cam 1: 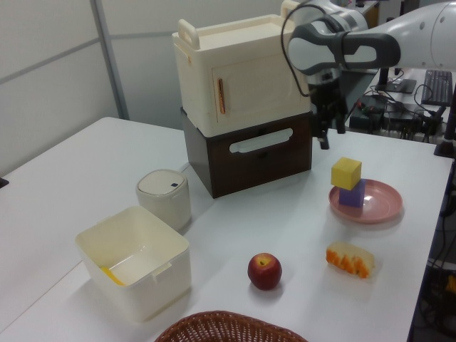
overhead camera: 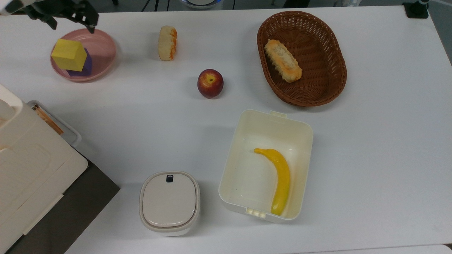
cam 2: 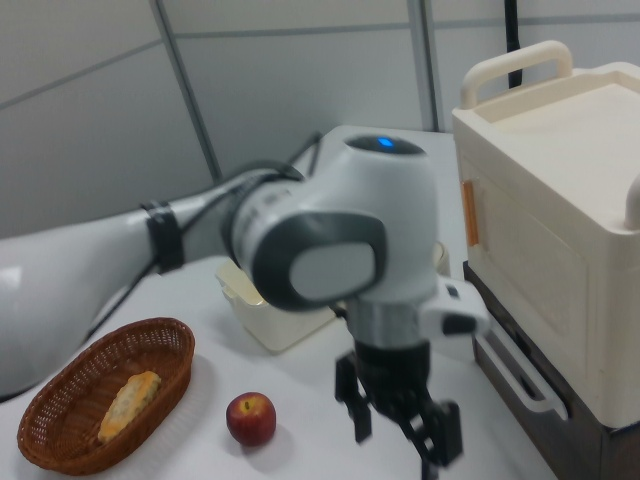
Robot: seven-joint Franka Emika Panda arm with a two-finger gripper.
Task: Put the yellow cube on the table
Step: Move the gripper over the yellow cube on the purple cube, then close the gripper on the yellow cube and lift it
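White table [overhead camera: 141, 106]: arm [cam 1: 399, 32] raised beside yellow cube [overhead camera: 69, 54], jaws open, empty.

Matte yellow cube [overhead camera: 69, 54], glossy pink plastic plate [overhead camera: 102, 49], woven wicker basket [overhead camera: 317, 84].

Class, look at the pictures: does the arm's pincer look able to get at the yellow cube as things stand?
Probably yes. The yellow cube sits on top of a purple block in the pink plate, with nothing over it. The pincer hangs open nearby, above the plate's far rim.
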